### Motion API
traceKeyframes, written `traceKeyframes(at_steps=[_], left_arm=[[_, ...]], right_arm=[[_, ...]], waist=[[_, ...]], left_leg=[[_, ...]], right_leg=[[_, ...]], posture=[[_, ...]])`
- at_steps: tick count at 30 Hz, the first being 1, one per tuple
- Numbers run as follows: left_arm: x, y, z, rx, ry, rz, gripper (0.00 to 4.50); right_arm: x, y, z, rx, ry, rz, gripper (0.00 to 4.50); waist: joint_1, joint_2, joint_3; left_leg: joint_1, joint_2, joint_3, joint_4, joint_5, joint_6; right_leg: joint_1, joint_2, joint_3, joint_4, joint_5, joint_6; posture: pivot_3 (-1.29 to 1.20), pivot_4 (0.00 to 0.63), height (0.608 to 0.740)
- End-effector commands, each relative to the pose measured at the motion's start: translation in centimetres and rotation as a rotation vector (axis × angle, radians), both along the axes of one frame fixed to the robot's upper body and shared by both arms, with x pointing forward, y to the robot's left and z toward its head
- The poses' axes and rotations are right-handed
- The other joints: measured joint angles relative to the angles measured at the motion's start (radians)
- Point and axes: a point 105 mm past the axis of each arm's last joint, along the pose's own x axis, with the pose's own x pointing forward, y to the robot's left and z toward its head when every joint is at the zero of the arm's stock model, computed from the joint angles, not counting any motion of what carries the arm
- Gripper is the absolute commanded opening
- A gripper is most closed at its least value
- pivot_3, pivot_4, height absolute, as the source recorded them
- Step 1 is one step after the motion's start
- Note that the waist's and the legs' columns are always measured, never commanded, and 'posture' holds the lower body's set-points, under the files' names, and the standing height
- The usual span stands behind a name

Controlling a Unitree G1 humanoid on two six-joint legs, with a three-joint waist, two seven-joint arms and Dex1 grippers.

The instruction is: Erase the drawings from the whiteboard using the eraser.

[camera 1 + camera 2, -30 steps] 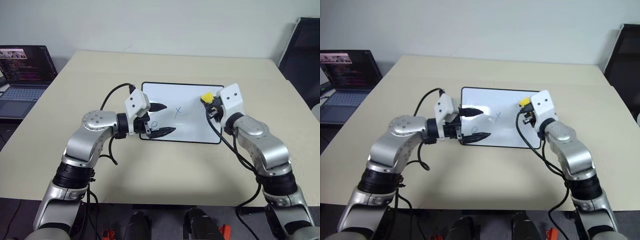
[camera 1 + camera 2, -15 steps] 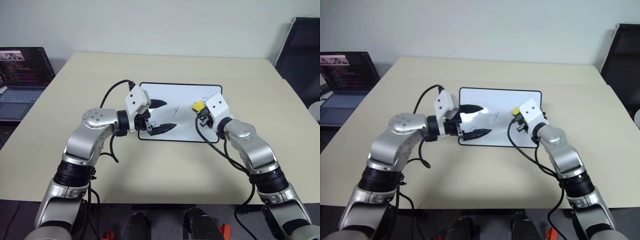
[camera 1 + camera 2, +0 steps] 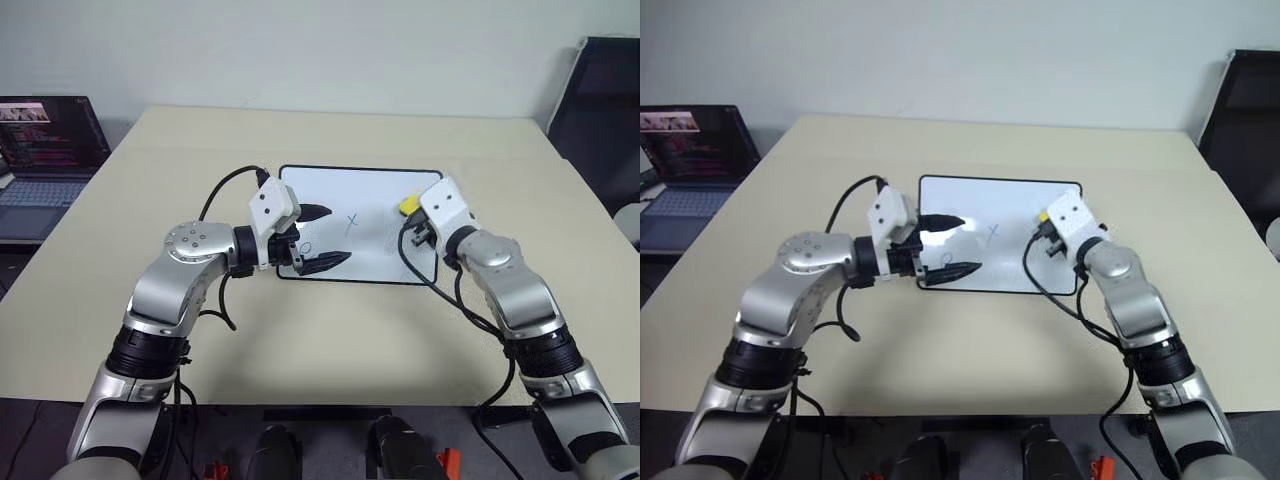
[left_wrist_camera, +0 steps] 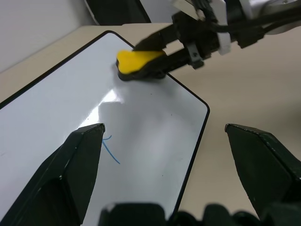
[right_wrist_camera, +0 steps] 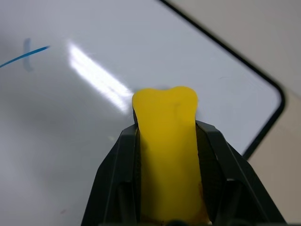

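Clamped between the two black fingers of the right gripper (image 3: 412,215), the eraser (image 3: 409,205) sits low over the right side of the whiteboard (image 3: 375,190), a hold that would let its felt side wipe. Both head views show a blue "x" (image 3: 352,222) mid-board and an "o" (image 3: 305,247) near the left gripper (image 3: 322,238), whose fingers are spread wide over the board's left edge, probably ready to steady it. From the left wrist, the eraser (image 4: 136,63) rests on or just above the gloss, near the board's corner. From the right wrist, the yellow block (image 5: 169,150) is pinched tight and bulges past the fingertips, with a blue stroke (image 5: 23,55) ahead.
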Motion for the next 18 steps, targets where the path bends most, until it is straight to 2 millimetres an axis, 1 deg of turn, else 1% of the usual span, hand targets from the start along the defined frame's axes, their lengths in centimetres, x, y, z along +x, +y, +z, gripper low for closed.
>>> traceKeyframes(at_steps=[1,4,7,9,13,15,18], left_arm=[[-0.6,-0.5,2.0,-0.022,-0.067,-0.018,4.5],[-0.9,-0.8,2.2,-0.024,-0.066,-0.02,4.5],[-1.1,-0.8,2.3,-0.024,-0.063,-0.017,4.5],[-1.1,-0.7,2.3,-0.025,-0.059,-0.012,4.5],[-1.1,-0.5,2.2,-0.026,-0.054,-0.007,4.5],[-1.0,-0.4,2.0,-0.028,-0.053,-0.001,4.5],[-1.0,-0.1,1.8,-0.028,-0.049,0.006,4.5]], right_arm=[[0.8,-1.2,-0.3,-0.017,0.007,-0.07,1.25],[1.8,-2.5,1.3,-0.024,-0.09,-0.157,1.25],[2.2,-3.1,1.9,-0.018,-0.128,-0.192,1.25],[2.2,-3.1,1.3,-0.018,-0.103,-0.189,1.25],[1.8,-2.6,0.0,-0.016,-0.041,-0.154,1.25],[1.0,-2.0,-1.1,-0.026,0.02,-0.103,1.25],[0.2,-1.9,-1.7,-0.038,0.051,-0.078,1.25]], waist=[[0.0,0.0,0.0],[-0.001,0.0,0.0],[0.0,0.0,0.0],[0.001,0.0,0.0],[0.002,0.0,0.0],[0.002,0.0,0.0],[0.002,0.0,0.0]], left_leg=[[0.0,0.0,0.0,0.0,0.0,0.0],[0.0,0.0,0.0,0.0,0.0,0.001],[0.0,0.0,0.0,0.0,0.001,0.001],[0.0,0.0,0.0,0.0,0.001,0.001],[0.0,0.0,0.0,0.0,0.001,0.001],[0.0,0.0,0.0,0.0,0.001,0.001],[0.0,0.0,0.0,0.0,0.001,0.001]], right_leg=[[0.0,0.0,0.0,0.0,0.0,0.0],[0.0,0.0,0.0,0.0,0.001,-0.001],[0.0,0.0,0.001,0.0,0.001,-0.001],[0.0,0.0,0.001,0.0,0.001,-0.001],[0.0,0.0,0.001,-0.001,0.001,-0.001],[0.0,0.0,0.001,-0.001,0.001,-0.001],[0.0,0.0,0.0,-0.001,0.001,-0.001]], posture=[[0.0,0.15,0.74],[0.0,0.15,0.74],[0.0,0.15,0.74],[0.0,0.15,0.74],[0.0,0.15,0.74],[0.0,0.15,0.74],[0.0,0.15,0.74]])
